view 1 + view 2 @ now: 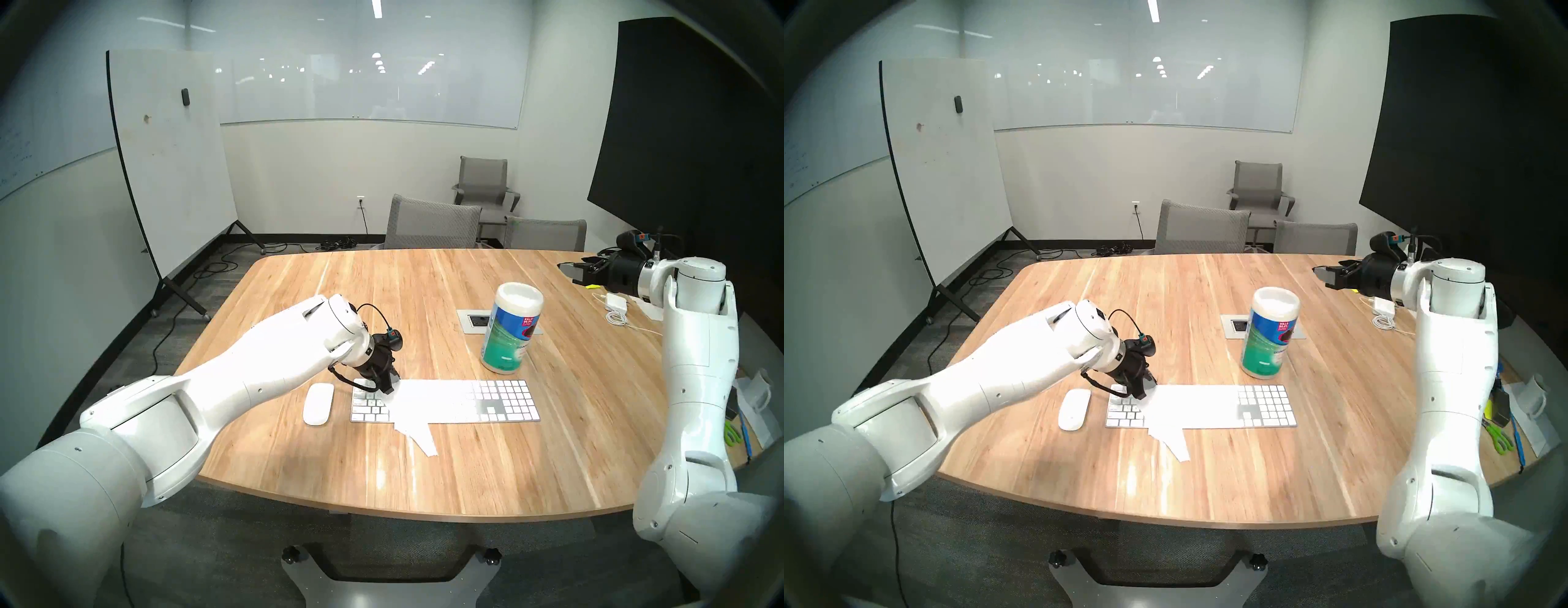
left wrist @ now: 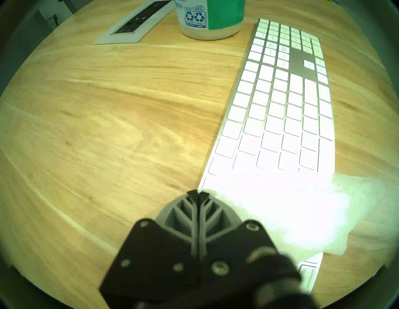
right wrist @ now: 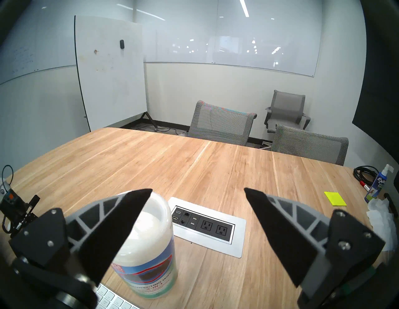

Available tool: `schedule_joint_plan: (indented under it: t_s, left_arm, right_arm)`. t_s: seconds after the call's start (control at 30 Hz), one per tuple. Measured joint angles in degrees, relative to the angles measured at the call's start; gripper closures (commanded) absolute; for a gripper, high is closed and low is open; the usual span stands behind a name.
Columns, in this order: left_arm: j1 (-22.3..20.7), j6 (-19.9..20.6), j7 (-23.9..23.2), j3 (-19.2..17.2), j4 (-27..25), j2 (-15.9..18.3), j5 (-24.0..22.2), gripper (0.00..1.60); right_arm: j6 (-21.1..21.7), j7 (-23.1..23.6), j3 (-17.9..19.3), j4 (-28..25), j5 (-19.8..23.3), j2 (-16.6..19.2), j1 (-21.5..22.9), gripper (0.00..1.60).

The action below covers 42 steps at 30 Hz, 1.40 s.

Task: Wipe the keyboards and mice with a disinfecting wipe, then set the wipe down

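The long, slim white keyboard (image 1: 445,401) lies stiff and flat, under and ahead of the left gripper (image 1: 389,388). To the left of the jaws rests the small glossy white mouse (image 1: 318,403), probably slippery. Those jaws are pinched on a corner of the thin, limp white wipe (image 1: 418,418), light and likely to bunch. The right gripper (image 3: 197,235) gapes empty.

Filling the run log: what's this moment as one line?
left hand: shut on wipe | wipe: draped over keyboard | mouse: untouched | right hand: open, empty

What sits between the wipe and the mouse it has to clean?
Nothing visible. The left gripper pinches the wipe on the keyboard; the mouse lies just beyond the keyboard's left end, with only keys and bare table between.
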Motion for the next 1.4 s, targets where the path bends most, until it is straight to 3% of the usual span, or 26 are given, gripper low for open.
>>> schedule_joint_plan:
  t_s: [0.4,0.77,0.97,1.4]
  left_arm:
    - [-1.13,-0.02,0.4,0.41,2.82,-2.76,0.69,1.6]
    - [1.58,3.52,-1.43,-0.28,-6.03,-0.03,-1.39,1.6]
    - [2.68,4.67,-0.37,-0.71,-8.19,1.32,-1.6,1.6]
    - [0.61,2.57,1.84,-0.73,1.05,-4.23,-1.28,1.6]
  right_arm:
    - [0.0,0.0,0.0,0.0,0.0,0.0,0.0,0.0]
    - [0.0,0.0,0.0,0.0,0.0,0.0,0.0,0.0]
    - [0.0,0.0,0.0,0.0,0.0,0.0,0.0,0.0]
    - [0.0,0.0,0.0,0.0,-0.01,0.0,0.0,0.0]
